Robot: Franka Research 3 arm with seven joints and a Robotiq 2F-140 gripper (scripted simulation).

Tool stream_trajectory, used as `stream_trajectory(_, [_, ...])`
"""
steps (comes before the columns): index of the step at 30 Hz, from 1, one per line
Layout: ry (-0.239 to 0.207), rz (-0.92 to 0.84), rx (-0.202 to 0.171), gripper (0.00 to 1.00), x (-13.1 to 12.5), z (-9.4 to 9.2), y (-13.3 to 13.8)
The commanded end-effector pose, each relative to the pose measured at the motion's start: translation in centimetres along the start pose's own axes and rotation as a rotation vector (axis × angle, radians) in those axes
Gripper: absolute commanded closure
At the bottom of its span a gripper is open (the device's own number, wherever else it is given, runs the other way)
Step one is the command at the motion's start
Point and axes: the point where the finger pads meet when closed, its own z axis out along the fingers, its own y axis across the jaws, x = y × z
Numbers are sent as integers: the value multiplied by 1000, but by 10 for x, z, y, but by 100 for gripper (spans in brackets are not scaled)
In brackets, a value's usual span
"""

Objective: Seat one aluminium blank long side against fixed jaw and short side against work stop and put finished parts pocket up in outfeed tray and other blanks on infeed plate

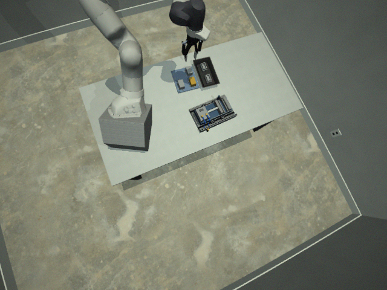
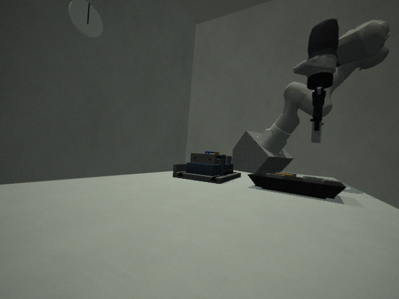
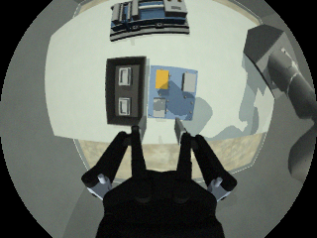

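Observation:
My gripper (image 1: 190,56) hangs high in the air above the far edge of the blue infeed plate (image 1: 185,80), partly open with nothing between the fingers; it also shows in the wrist view (image 3: 158,129) and the side view (image 2: 316,135). Two aluminium blanks (image 1: 189,70) (image 1: 181,83) and one brass blank (image 1: 192,81) lie flat on the plate. The black outfeed tray (image 1: 205,71) beside the plate holds two finished parts (image 1: 204,66) (image 1: 208,78). The vise (image 1: 212,112) stands nearer the table's front; I see no blank in its opening (image 1: 214,109).
The robot's base pedestal (image 1: 126,127) stands at the table's left side, and the arm arches over toward the plate. The table's far edge lies just beyond the plate and tray. The vise's hoses (image 1: 204,119) stick out at its front end.

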Motion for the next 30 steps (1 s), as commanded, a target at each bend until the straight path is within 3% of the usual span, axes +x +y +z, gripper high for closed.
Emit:
stream_trajectory(1, [2, -8, 9, 60, 1, 8, -3])
stream_trajectory(14, [2, -8, 9, 60, 1, 59, -3])
stream_trajectory(30, [2, -8, 9, 60, 1, 103, -4])
